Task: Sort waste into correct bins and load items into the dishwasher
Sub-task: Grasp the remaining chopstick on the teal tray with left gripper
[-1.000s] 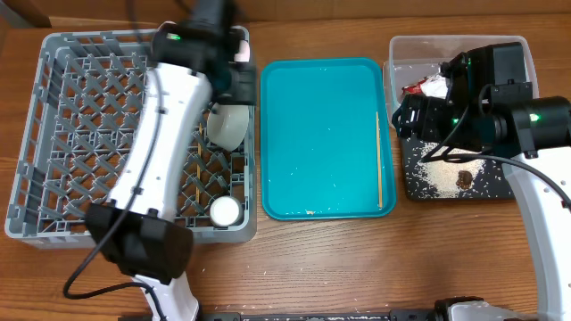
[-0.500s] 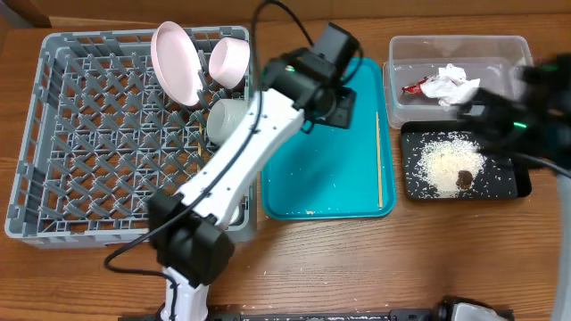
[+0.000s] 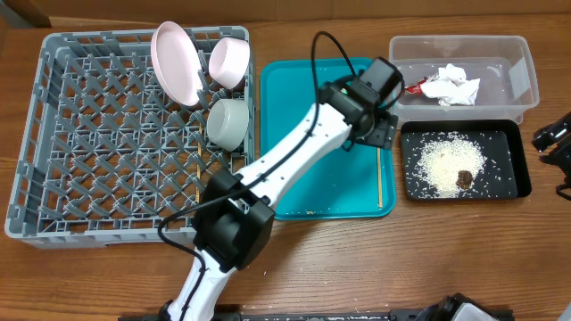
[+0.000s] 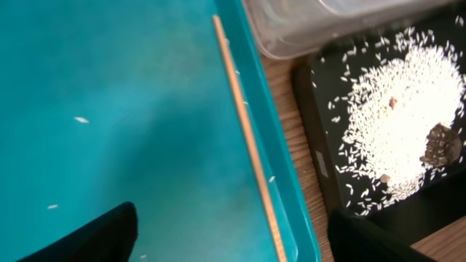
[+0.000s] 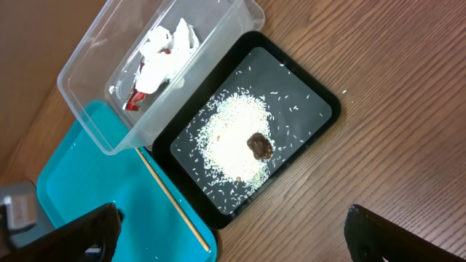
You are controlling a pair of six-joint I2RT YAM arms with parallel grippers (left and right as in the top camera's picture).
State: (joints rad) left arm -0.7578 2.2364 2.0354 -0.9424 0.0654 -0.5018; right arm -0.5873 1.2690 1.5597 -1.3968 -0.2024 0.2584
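The wooden counter (image 3: 357, 267) fills the overhead view. The grey dish rack (image 3: 53, 134) takes the left side. The teal tray (image 3: 303, 80) lies in the middle. The left arm (image 3: 285, 165) reaches from the bottom centre across this tray to its upper right corner.

At the upper right sits the clear tub (image 3: 526, 71), with the black tray (image 3: 517, 183) just below it, the two touching or nearly so.

In the upper part of the rack the pink plate (image 3: 174, 62) stands on edge. The pink bowl (image 3: 230, 61) is tipped on its side just right of it. The grey-green bowl (image 3: 227, 123) lies on its side below them, by the rack's right wall.

The white napkin (image 3: 451, 87) lies crumpled in the tub, with the red wrapper (image 3: 415, 87) at its left. A heap of rice (image 3: 442, 160) covers the middle of the black tray, with the brown lump (image 3: 464, 178) on its lower right part.

One chopstick (image 4: 244, 131) lies inside the teal tray along its right rim.

The left fingers (image 4: 95, 236) are spread wide above that rim, with nothing between them. The right fingers (image 5: 80, 236) are also spread and empty, high over the counter to the right of the black tray.
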